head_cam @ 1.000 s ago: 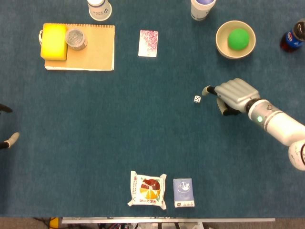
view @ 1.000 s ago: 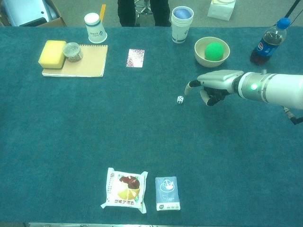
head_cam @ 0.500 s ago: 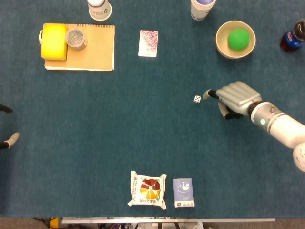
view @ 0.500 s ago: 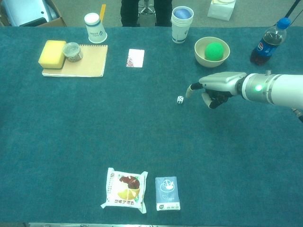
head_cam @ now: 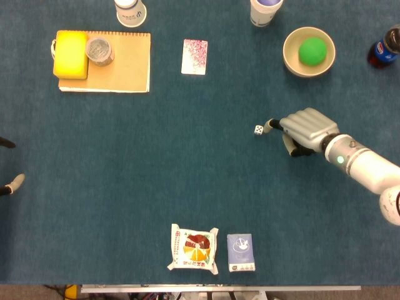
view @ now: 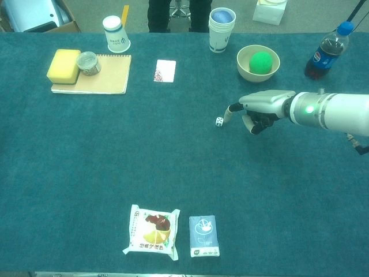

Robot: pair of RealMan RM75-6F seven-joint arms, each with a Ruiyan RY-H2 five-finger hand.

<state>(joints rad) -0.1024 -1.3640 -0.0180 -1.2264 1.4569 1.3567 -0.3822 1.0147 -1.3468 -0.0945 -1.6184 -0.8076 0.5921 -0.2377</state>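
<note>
A small white die [head_cam: 259, 130] [view: 219, 121] lies on the blue-green table. My right hand [head_cam: 304, 129] [view: 262, 107] hovers just right of it, palm down. One finger stretches toward the die and its tip ends just short of it; the other fingers are curled under the palm. It holds nothing. Only two spread fingertips [head_cam: 15, 181] of my left hand [head_cam: 7, 164] show, at the left edge of the head view, far from every object.
At the back right, a beige bowl [head_cam: 289, 59] holds a green ball [head_cam: 312, 50], beside a cola bottle [head_cam: 384, 51] and stacked cups [view: 222, 28]. A patterned card [head_cam: 194, 56] lies mid-back. A notebook [head_cam: 122, 69] carries a yellow sponge [head_cam: 70, 55] and a jar [head_cam: 99, 50]. A snack packet [head_cam: 194, 248] and a small blue pack [head_cam: 240, 252] lie near the front edge.
My right hand drifted slightly right and down, then came back left, bringing the stretched fingertip closer to the die. The die has not moved. The left fingertips stay put.
</note>
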